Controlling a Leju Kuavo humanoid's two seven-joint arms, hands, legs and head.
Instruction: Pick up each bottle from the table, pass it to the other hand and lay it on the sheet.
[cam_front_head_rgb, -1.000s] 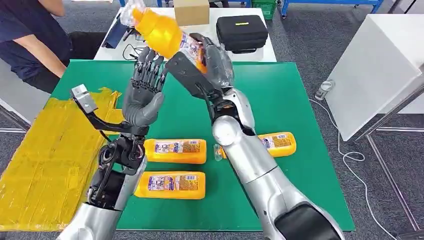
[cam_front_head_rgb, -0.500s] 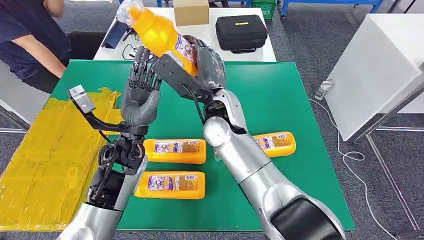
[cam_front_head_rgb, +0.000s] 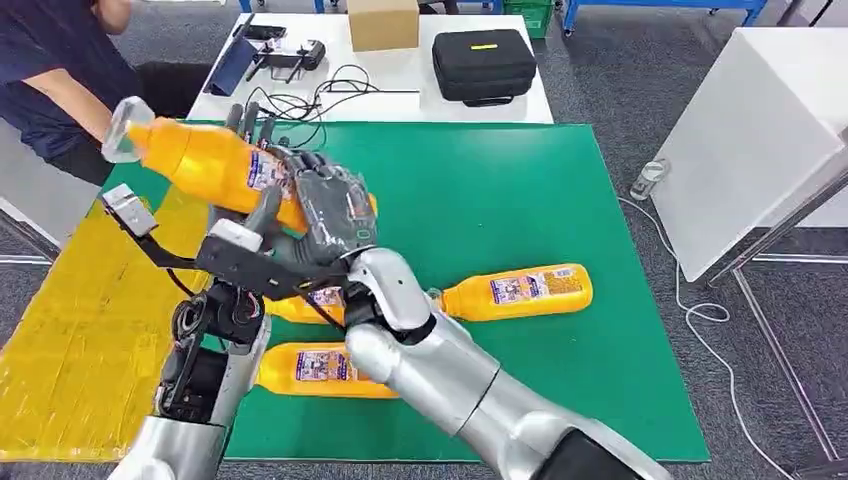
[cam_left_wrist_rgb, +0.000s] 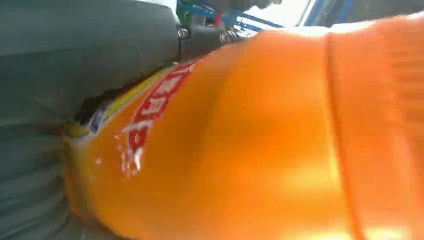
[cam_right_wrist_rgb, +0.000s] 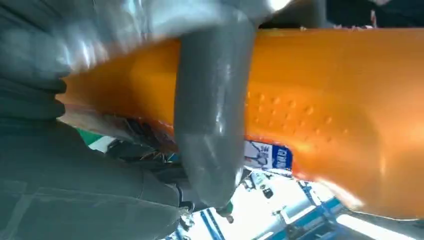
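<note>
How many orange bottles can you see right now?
4: one held bottle at the two hands; one lying bottle on the green mat; two bottles partly behind the arms. More may be hidden.

Orange juice bottle: glossy smooth plastic, paper-like label. Yellow sheet: crinkled, shiny, taped. Green table cover: matt, smooth. Right hand: matt grey plastic under clear glossy film.

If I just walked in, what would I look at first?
First, the big orange bottle held up in the air above the left side of the green table, with the right hand wrapped around it and the left hand behind it. Next, three more orange bottles lying on the table, like the one on the right, and the yellow sheet at the left.
</note>
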